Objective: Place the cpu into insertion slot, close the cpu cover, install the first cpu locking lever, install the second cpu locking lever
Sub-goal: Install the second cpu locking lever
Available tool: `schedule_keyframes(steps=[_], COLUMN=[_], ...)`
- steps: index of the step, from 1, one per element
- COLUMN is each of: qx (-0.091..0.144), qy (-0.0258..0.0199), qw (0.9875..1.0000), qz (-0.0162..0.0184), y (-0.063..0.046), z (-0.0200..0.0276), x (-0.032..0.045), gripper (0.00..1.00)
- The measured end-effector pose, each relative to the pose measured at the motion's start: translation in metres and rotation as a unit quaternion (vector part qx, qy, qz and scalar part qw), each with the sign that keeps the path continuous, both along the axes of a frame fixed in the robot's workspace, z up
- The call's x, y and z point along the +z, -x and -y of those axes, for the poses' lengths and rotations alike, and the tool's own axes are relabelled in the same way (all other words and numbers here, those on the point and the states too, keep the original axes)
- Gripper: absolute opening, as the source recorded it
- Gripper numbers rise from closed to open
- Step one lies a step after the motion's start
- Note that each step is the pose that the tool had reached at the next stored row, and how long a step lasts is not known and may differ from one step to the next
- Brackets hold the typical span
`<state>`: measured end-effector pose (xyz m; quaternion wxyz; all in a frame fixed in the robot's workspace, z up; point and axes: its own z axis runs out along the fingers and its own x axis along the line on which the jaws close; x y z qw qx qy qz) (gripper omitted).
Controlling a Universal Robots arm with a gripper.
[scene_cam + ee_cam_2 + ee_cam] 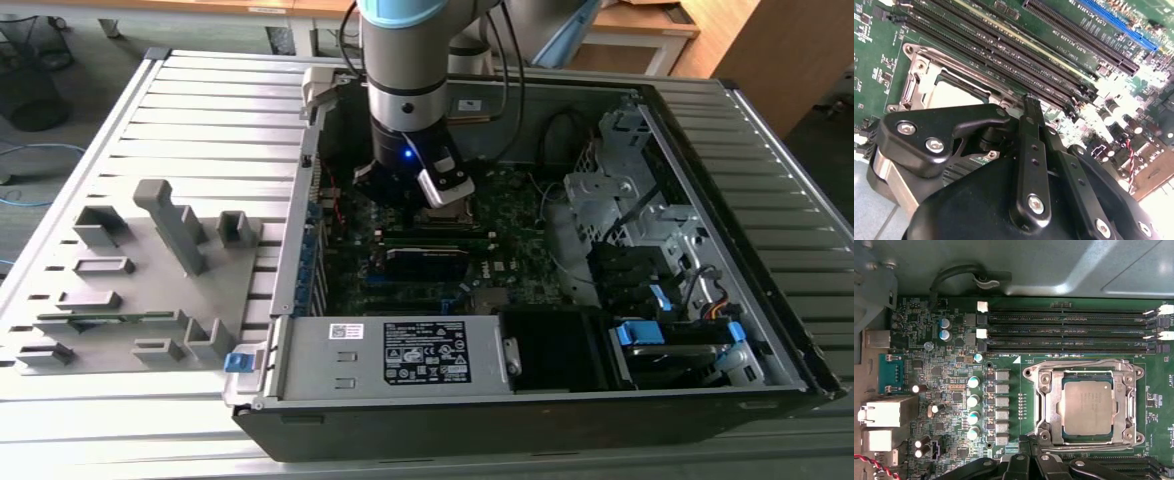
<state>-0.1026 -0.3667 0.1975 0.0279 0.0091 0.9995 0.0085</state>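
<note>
In the exterior view the open PC case [534,300] is seen lying on the slatted desk [200,110]. Nearest the camera, at 6 o'clock inside the case, the power supply [400,355] is found. A grey fixture block [134,280] with upright pegs is set on the desk at 9 o'clock of the case, just beside its wall. Past the power supply, toward 12 o'clock, the motherboard [441,260] is laid flat in the case. The arm [407,80] is lowered onto it, with the gripper [434,200] set low over the socket area.

In the first wrist view the gripper [1026,462] is seen just at the near edge of the insertion slot [1083,402]. The cpu [1088,407] is seated flat in the slot, silver top up. The cpu cover [1121,390] is seen lying down around the chip, which is framed by its opening. Beyond the slot, the black memory slots [1069,332] are run in parallel, then the case wall.

In the second wrist view the gripper [1029,107] fingers are drawn close together, nothing held between them. The tip is set just beside the socket rim, between the cpu [951,95] and the memory slots [1004,60]. Contact with the rim cannot be told.
</note>
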Motion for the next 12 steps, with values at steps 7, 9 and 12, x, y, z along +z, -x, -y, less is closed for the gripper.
schedule_keyframes(steps=[7, 9, 12], qx=[0.0, 0.0, 0.0], qy=[-0.0002, -0.0003, -0.0007], qw=[1.0, 1.0, 1.0], qz=[0.0, 0.0, 0.0], y=[0.001, 0.0012, 0.0014], z=[0.0, 0.0, 0.0], x=[-0.0011, -0.0016, -0.0018], gripper=[0.11, 0.11, 0.11])
